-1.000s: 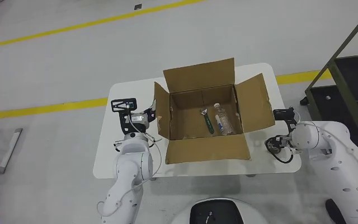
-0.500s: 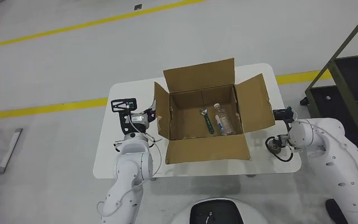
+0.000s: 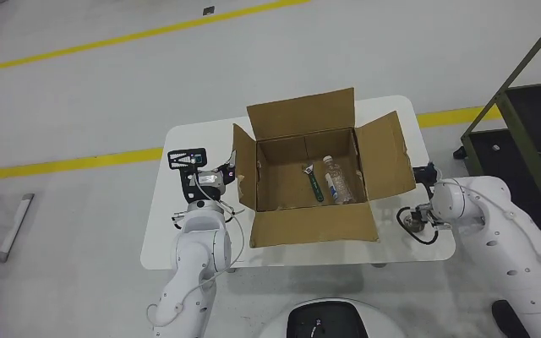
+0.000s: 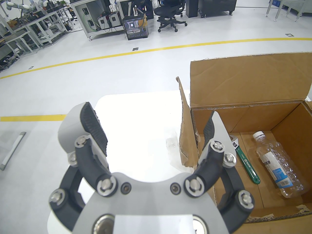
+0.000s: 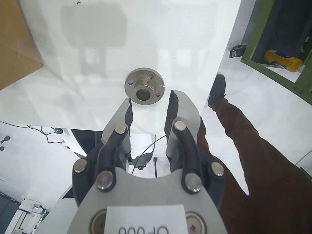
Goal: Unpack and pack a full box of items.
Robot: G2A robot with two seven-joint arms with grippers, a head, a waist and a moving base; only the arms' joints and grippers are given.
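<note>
Cardboard box (image 3: 300, 114) stands open just beside my left gripper (image 4: 151, 113), fingers spread wide, wrench (image 4: 245, 163) and plastic bottle (image 4: 277, 166) inside; my right gripper (image 5: 151, 97), fingers partly parted, faces a metal flange (image 5: 144, 89) at its tips.

Pale floor (image 3: 101, 101), yellow lines (image 3: 76, 163), office chairs (image 4: 170, 13) and workbenches (image 4: 97, 15) beyond.

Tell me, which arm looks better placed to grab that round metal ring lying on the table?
The right. The open right gripper hangs directly at the metal flange, its fingertips close on either side. The left gripper, also open, sits on the opposite side of the cardboard box.
</note>
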